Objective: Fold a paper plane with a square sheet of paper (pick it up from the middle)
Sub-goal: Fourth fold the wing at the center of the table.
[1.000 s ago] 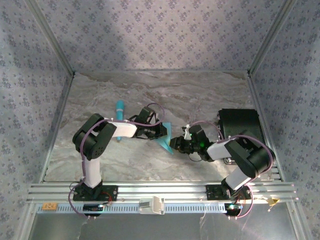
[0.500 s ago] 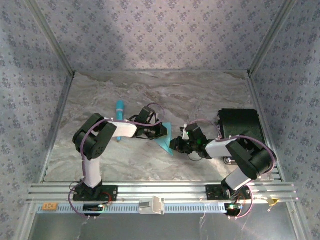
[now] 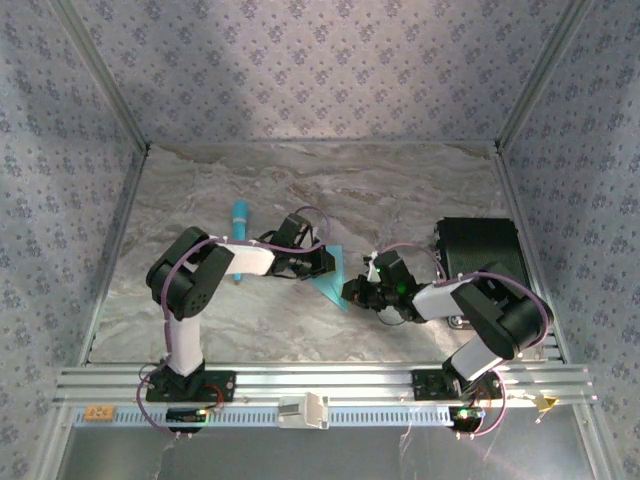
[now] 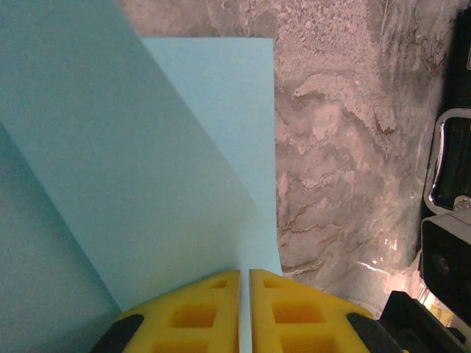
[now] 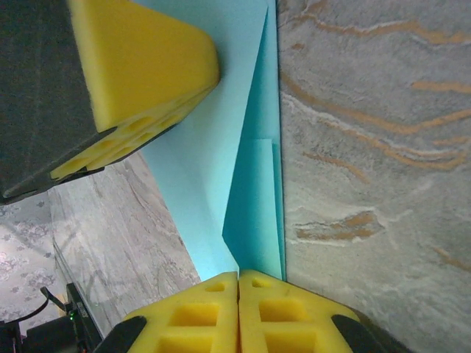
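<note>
Paper (image 3: pixel 332 283), light cyan-blue and already partly folded, sits near the middle of the marble-patterned table (image 3: pixel 400 190), pinched from both sides between the two arms. In the top view it shows as a narrow triangular shape tapering toward the near edge. The left gripper (image 3: pixel 325 262) is at its far-left side and the right gripper (image 3: pixel 350 291) at its near-right side, the two close together. In the left wrist view the left gripper (image 4: pixel 244 283) has its yellow pads clenched on the sheet's edge with only the thickness of the paper (image 4: pixel 147 147) between them. A diagonal fold runs up and away from the grip, and a second layer shows behind it. In the right wrist view the right gripper (image 5: pixel 238 283) is likewise clamped on the paper (image 5: pixel 213 162), where overlapping layers meet in a crease. A yellow pad (image 5: pixel 140 66) of the left gripper rests against the sheet at the upper left. Whether the paper's lower edge touches the table cannot be told. A slim turquoise pen-like stick (image 3: pixel 239 235) lies on the table beside the left arm, well apart from the paper. A black box (image 3: pixel 478 255) sits by the right wall.
</note>
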Controlling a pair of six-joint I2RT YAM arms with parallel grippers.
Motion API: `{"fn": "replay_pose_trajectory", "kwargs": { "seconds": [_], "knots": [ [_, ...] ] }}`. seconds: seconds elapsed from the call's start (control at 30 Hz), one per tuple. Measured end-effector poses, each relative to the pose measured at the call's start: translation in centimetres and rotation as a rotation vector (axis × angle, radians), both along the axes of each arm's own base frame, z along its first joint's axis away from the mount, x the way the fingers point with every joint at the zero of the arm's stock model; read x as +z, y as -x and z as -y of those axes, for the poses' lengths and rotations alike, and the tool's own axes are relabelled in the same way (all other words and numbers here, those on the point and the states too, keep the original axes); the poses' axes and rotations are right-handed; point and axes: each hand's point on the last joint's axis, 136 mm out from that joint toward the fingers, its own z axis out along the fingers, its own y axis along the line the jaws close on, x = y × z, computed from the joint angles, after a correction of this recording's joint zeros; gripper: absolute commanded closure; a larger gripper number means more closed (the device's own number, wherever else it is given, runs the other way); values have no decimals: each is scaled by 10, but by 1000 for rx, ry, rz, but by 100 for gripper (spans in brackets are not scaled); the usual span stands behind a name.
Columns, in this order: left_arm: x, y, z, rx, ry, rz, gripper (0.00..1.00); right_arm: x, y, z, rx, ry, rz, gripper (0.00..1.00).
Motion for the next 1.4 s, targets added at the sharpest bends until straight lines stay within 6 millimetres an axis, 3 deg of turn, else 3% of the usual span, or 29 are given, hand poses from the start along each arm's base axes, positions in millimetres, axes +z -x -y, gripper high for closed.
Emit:
{"fn": "replay_pose_trajectory", "kwargs": {
  "seconds": [0.13, 0.27, 0.53, 0.9, 1.13, 1.2, 1.4],
  "knots": [
    [0, 0, 0, 0, 0, 0, 89, 4, 1, -2, 7, -14, 0, 79],
    [0, 0, 0, 0, 0, 1, 89, 5, 7, -2, 17, -1, -12, 78],
    [0, 0, 0, 0, 0, 1, 89, -2, 16, 4, 30, 36, -42, 94],
    [0, 4, 3, -12, 4, -6, 89, -2, 20, 7, 24, 33, -50, 96],
    [0, 5, 4, -16, 7, -8, 89, 0, 23, 8, 22, 30, -56, 86],
    [0, 5, 4, -16, 7, -8, 89, 1, 24, 8, 24, 29, -58, 78],
    [1, 5, 4, -16, 8, -6, 89, 8, 15, 8, 14, 22, -49, 69]
  ]
}}
